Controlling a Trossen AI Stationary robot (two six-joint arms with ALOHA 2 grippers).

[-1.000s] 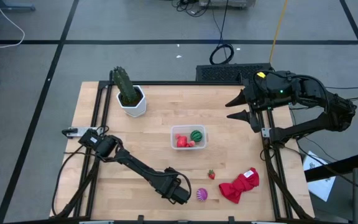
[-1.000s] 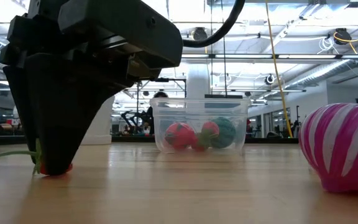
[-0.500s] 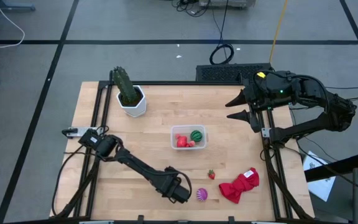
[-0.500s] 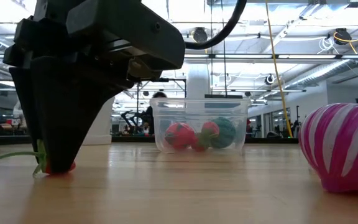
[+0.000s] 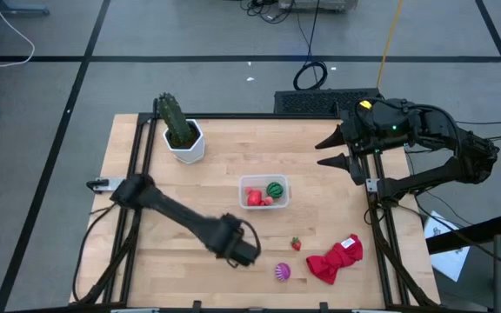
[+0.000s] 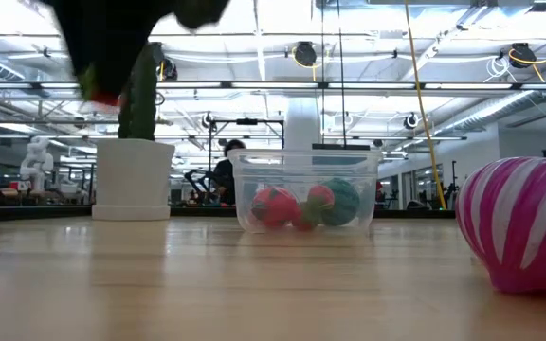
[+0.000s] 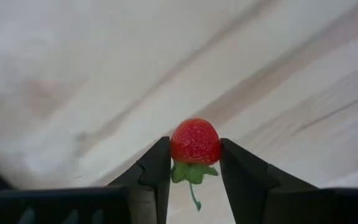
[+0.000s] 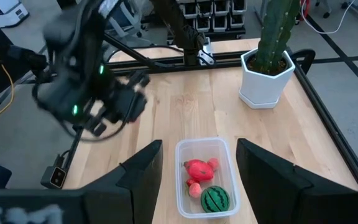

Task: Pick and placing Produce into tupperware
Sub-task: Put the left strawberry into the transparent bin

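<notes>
Lifted off the desk since a second ago, the left gripper [image 7: 194, 180] now hangs above the wood near the front edge, its two dark fingers [image 7: 153, 171] pinched narrowly on a small red toy strawberry [image 7: 195, 142] with a green leafy stem. Beyond it, a small clear plastic rectangular tub [image 5: 264, 191] sits at the desk's middle, holding a green striped ball [image 5: 275, 189] and red pieces [image 5: 254, 197]. A second small red strawberry [image 5: 296, 243] and a purple striped ball [image 5: 282, 272] lie near the front edge, beside a crumpled red cloth [image 5: 336, 258]. The right gripper [image 5: 341, 149] waits at the desk's right edge, fingers parted and holding nothing. A green cactus in a white hexagonal pot [image 5: 183, 137] stands toward the back left corner.
</notes>
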